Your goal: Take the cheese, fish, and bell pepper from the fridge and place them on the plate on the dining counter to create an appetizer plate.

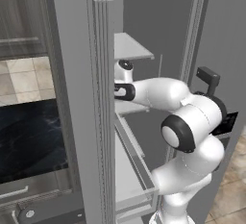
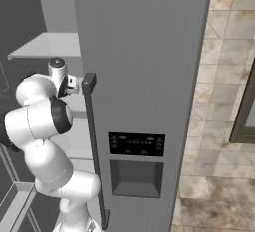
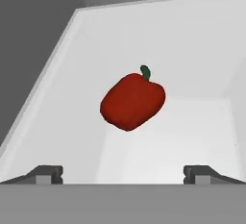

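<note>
The bell pepper (image 3: 132, 101), dark red and rounded with a short green stem, lies on a pale shelf (image 3: 192, 79) inside the fridge (image 2: 144, 66). My gripper (image 3: 123, 174) is open and points straight at the pepper from a short distance, its two fingertips (image 3: 47, 173) spread wider than the pepper and touching nothing. In the left base view the white arm (image 1: 158, 93) reaches in past the open fridge door (image 1: 72, 98). The cheese, the fish, the plate and the dining counter are out of view.
An upper shelf (image 1: 129, 47) hangs above my wrist, and a clear drawer (image 1: 137, 180) juts out below the arm. The shut fridge door with its bar handle (image 2: 92, 141) and black dispenser panel (image 2: 136, 145) stands to my right. A dark marbled counter top (image 1: 29, 136) lies left.
</note>
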